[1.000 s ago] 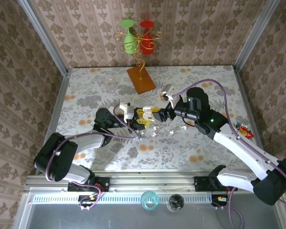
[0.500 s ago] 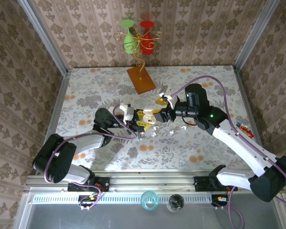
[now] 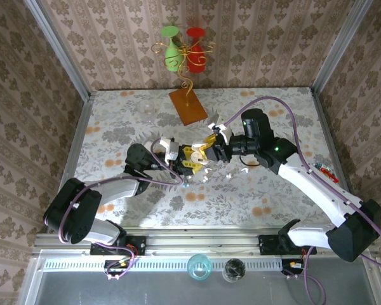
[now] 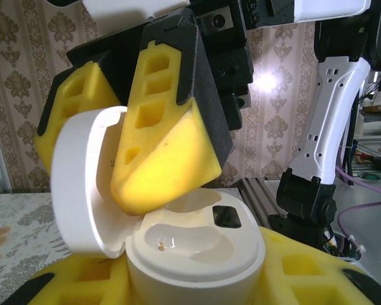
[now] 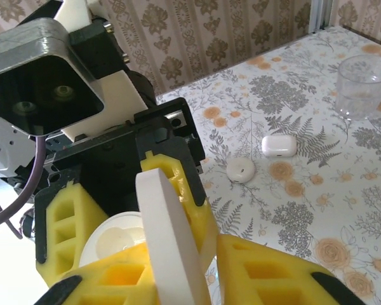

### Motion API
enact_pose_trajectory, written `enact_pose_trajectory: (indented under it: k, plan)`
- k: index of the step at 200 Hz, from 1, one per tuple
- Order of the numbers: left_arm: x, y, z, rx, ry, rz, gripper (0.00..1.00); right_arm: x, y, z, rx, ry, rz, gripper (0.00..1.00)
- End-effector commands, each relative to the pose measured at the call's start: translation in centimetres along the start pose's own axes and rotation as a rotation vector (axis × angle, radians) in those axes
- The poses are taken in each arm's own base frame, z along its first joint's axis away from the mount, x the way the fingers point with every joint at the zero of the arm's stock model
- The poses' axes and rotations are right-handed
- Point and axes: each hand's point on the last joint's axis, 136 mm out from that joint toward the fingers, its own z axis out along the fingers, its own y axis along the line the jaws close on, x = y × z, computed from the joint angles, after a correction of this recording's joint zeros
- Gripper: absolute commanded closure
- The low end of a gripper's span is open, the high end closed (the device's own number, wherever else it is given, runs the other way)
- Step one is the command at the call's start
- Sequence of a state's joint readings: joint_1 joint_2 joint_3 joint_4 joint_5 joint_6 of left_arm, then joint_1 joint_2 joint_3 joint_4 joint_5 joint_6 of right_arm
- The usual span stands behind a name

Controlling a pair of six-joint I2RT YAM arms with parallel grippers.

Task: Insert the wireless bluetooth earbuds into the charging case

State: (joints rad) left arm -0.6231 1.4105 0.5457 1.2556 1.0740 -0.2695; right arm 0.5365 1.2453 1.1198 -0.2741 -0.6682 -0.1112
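Two end effectors, one open charging case [image 4: 197, 248]. The left end effector [image 4: 193, 276] clenches it; the right end effector [image 5: 178, 276] straddles its lid [image 5: 168, 235] — a firm clamp cannot be told. Top view: about four earbuds [image 3: 204, 179] lie loose on the bench [image 3: 114, 127]. Right wrist view adds a round case [image 5: 241, 169], an oblong case [image 5: 279, 145] and one clear cup [image 5: 366, 86].

The charging case [image 4: 197, 254] between two claws.
It sits in the left claw [image 3: 189, 160], lid [image 4: 89, 184] between the right claw's [image 3: 207, 148] pads [image 4: 171, 152]; beyond that claw, on the table [image 5: 317, 210], lie a round case [image 5: 241, 169], seemingly, an oblong case [image 5: 279, 145] and a cup [image 5: 362, 86].
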Motion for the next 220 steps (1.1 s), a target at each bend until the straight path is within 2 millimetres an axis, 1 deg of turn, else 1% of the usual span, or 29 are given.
enact_pose_trajectory:
  k: [1, 17, 32, 65, 80, 97, 115, 141, 171, 220]
  plan:
    - [-1.7, -1.1, 0.3, 0.055, -0.028, 0.074, 0.71, -0.5, 0.4, -0.9, -0.011, -0.028, -0.05, 0.79]
    - [-1.8, -1.0, 0.4, 0.048, -0.03, 0.069, 0.7, -0.5, 0.4, -1.0, 0.0, -0.044, -0.077, 0.92]
    - [-1.8, -0.7, 0.4, 0.038, -0.032, 0.064, 0.69, -0.6, 0.3, -1.0, 0.016, -0.062, -0.102, 1.0]
    - [-1.8, -0.3, 0.4, 0.025, -0.033, 0.042, 0.67, -0.9, 0.2, -1.0, 0.046, -0.095, -0.151, 1.0]
    - [-1.7, -0.1, 0.5, 0.018, -0.033, 0.017, 0.54, -1.0, 0.0, -0.9, 0.064, -0.105, -0.159, 1.0]
    - [-1.6, 0.3, 0.5, 0.006, -0.033, 0.003, 0.46, -1.2, -0.3, -1.1, 0.089, -0.115, -0.168, 1.0]
    - [-1.4, 0.6, 0.4, -0.012, -0.033, -0.009, 0.38, -1.4, -0.5, -1.2, 0.11, -0.123, -0.176, 1.0]
    - [-1.2, 1.1, 0.4, -0.032, -0.034, -0.021, 0.31, -1.6, -0.6, -1.4, 0.124, -0.139, -0.186, 1.0]
    - [-1.3, 1.7, 0.6, -0.039, -0.039, -0.05, 0.31, -1.5, -0.6, -1.3, 0.12, -0.139, -0.187, 1.0]
    - [-1.5, 2.0, 0.9, -0.029, -0.041, -0.087, 0.45, -1.3, -0.6, -0.9, 0.11, -0.128, -0.185, 1.0]
